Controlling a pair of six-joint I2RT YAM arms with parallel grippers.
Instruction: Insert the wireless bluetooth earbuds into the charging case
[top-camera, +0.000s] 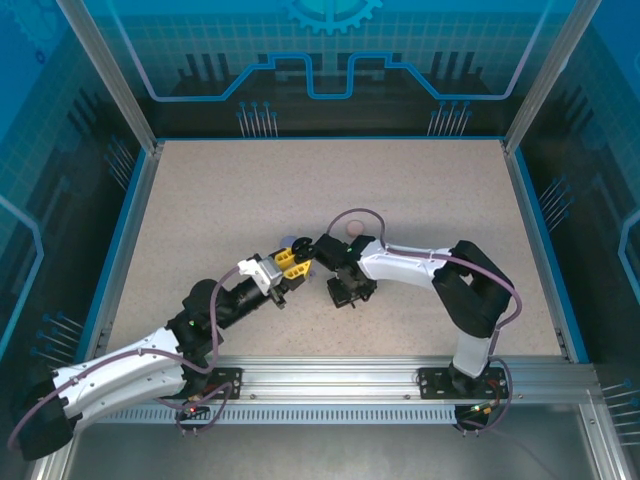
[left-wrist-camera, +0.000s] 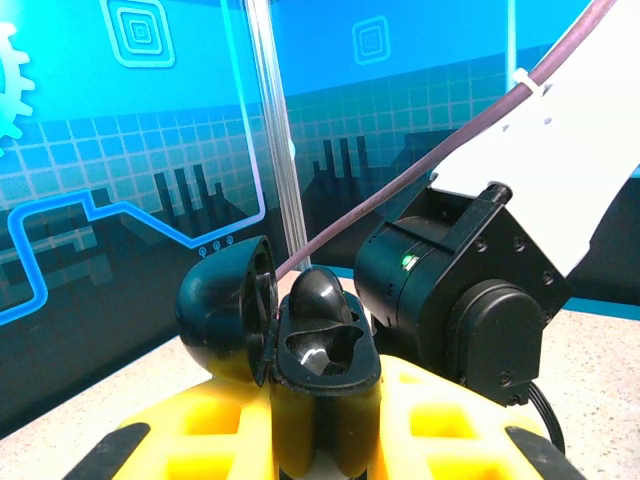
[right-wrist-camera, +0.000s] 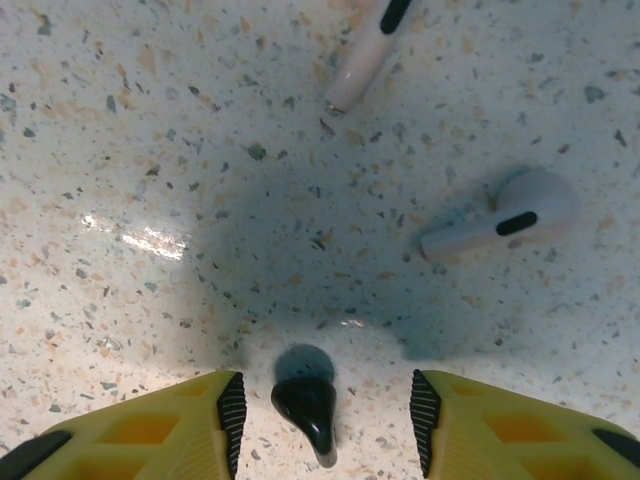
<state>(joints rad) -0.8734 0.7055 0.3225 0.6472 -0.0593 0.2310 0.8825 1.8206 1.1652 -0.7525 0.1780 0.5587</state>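
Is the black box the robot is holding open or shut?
Open. The glossy black charging case, gripped in the left pincer, has its rounded lid tipped back to the left, and the hollow inside shows.

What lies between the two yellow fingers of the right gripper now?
In the right wrist view, one black earbud lies on the speckled table between the open fingers of the right gripper, touching neither finger.

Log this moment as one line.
left gripper: shut on open black charging case | right gripper: open, astride black earbud on table | two pale earbuds loose beyond
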